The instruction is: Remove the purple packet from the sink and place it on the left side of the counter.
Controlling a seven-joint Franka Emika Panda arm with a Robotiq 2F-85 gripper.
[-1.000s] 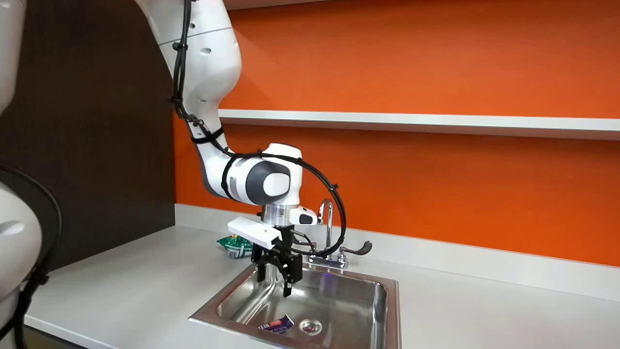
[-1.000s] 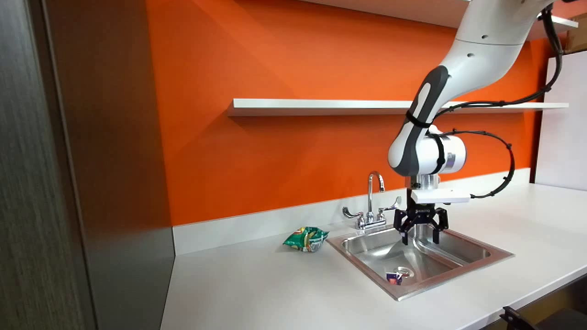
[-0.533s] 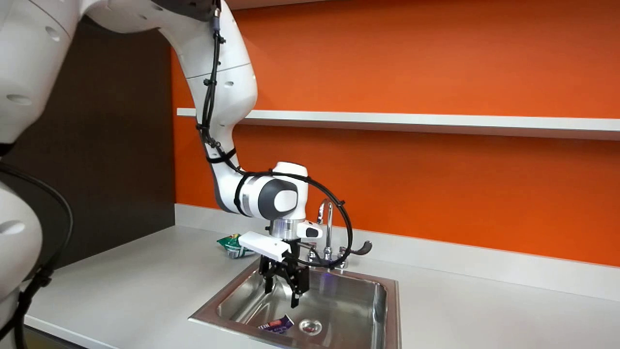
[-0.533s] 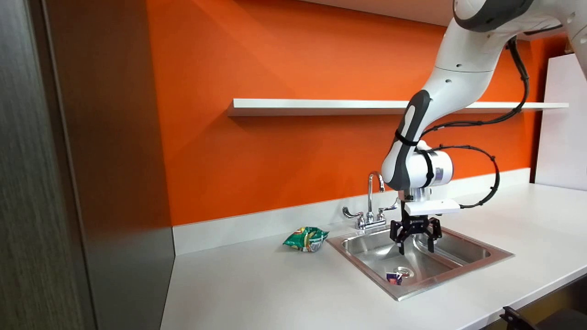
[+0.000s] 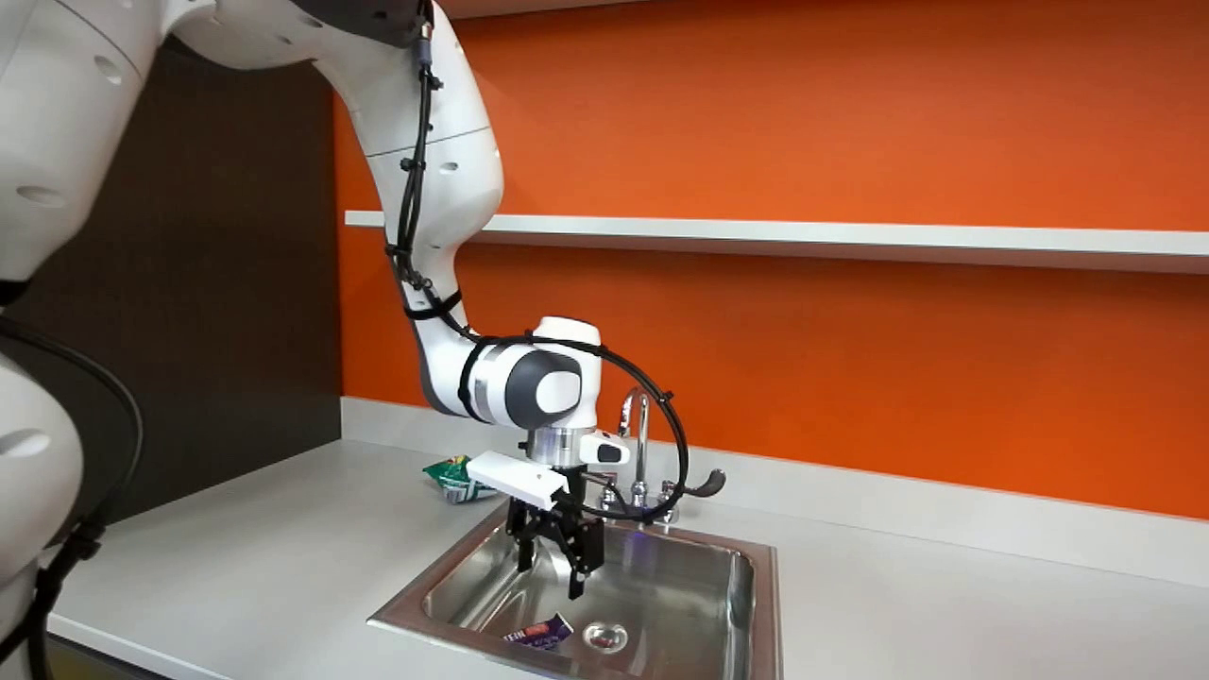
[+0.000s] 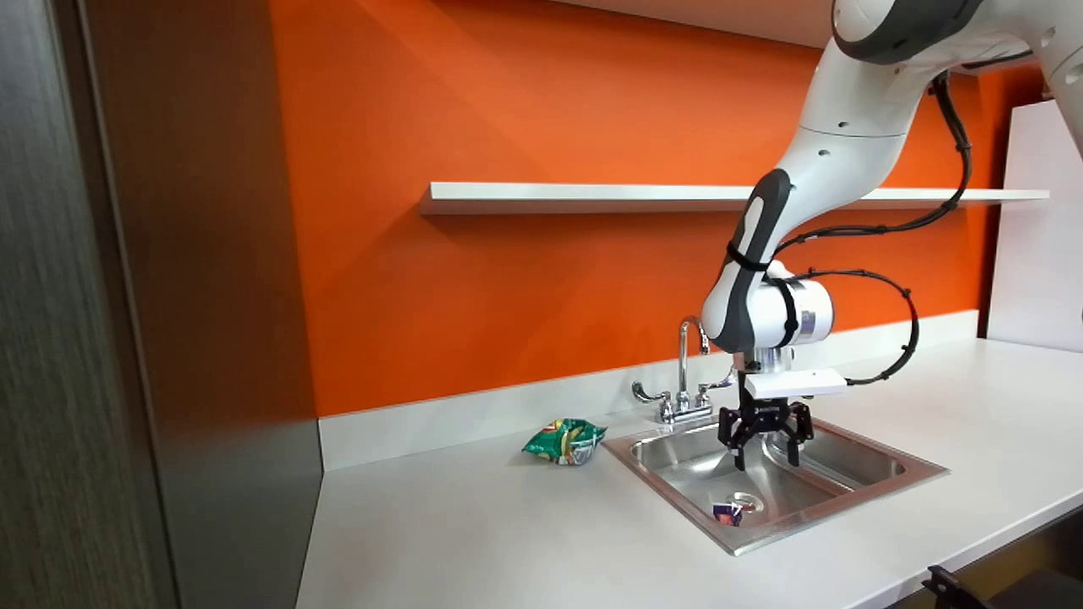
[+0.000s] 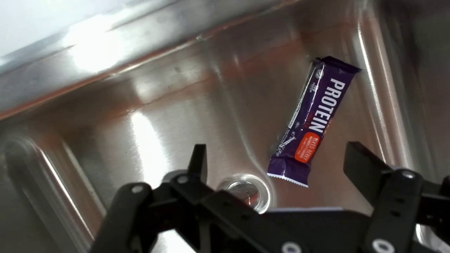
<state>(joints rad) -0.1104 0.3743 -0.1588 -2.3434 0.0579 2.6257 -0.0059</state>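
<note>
The purple packet [image 5: 540, 632] lies flat on the floor of the steel sink [image 5: 766, 604], beside the drain [image 5: 605, 637]. It also shows in an exterior view [image 6: 726, 514]. In the wrist view the packet [image 7: 316, 119] lies at a slant, its near end between the fingers in the picture. My gripper [image 7: 277, 154] is open and empty. In both exterior views the gripper [image 5: 551, 576] [image 6: 766, 462] hangs over the basin, pointing down, above the packet and apart from it. The light counter [image 5: 264, 567] [image 6: 457, 524] surrounds the sink.
A green packet [image 5: 461, 480] [image 6: 565, 441] lies on the counter by the sink's back corner. A chrome faucet [image 5: 642, 444] [image 6: 684, 372] stands behind the basin, close to the arm. A white shelf [image 6: 592, 192] runs along the orange wall. A dark panel [image 5: 189, 283] bounds one end.
Over the first half second my gripper came down lower over the sink and shifted slightly toward the packet. Since then it has barely moved. The packet has not moved.
</note>
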